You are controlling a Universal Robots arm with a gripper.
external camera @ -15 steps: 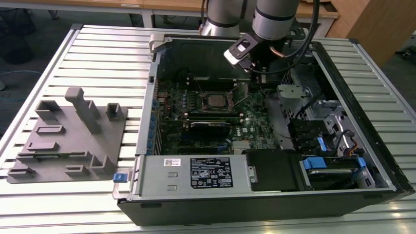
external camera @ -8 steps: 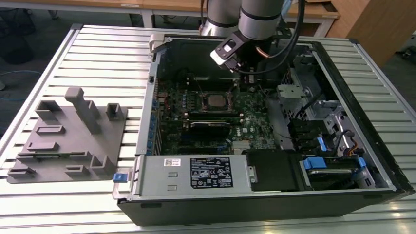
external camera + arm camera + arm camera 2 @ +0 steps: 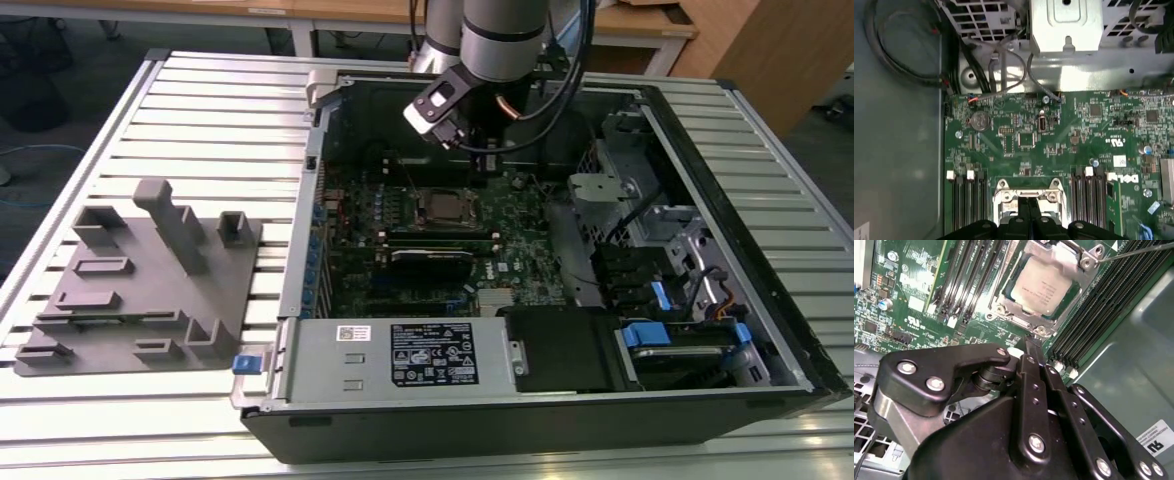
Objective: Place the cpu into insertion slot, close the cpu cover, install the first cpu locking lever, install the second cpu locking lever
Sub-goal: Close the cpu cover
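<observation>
The cpu point(image 3: 1044, 287) lies flat in the insertion slot point(image 3: 447, 207) on the green motherboard. The silver cpu cover point(image 3: 1021, 320) is down around it, and the chip's top shows through the cover's window. A thin metal locking lever point(image 3: 1139, 251) sticks out past one corner of the socket. My gripper point(image 3: 1030, 342) has its black fingers point(image 3: 1029, 390) pressed together with nothing between them, the tips just off the socket's edge. In the exterior view my gripper point(image 3: 487, 165) hangs over the board just behind the socket. In the first wrist view the cover point(image 3: 1026, 192) sits in front of my gripper point(image 3: 1029, 212).
The board sits deep in an open computer case point(image 3: 300, 200) with tall walls. Long black memory slots point(image 3: 964, 275) flank the socket. A drive cage point(image 3: 1066, 25) and loose cables point(image 3: 904, 60) lie beyond the board. A grey fixture block point(image 3: 140, 280) stands on the slatted table at the exterior view's left.
</observation>
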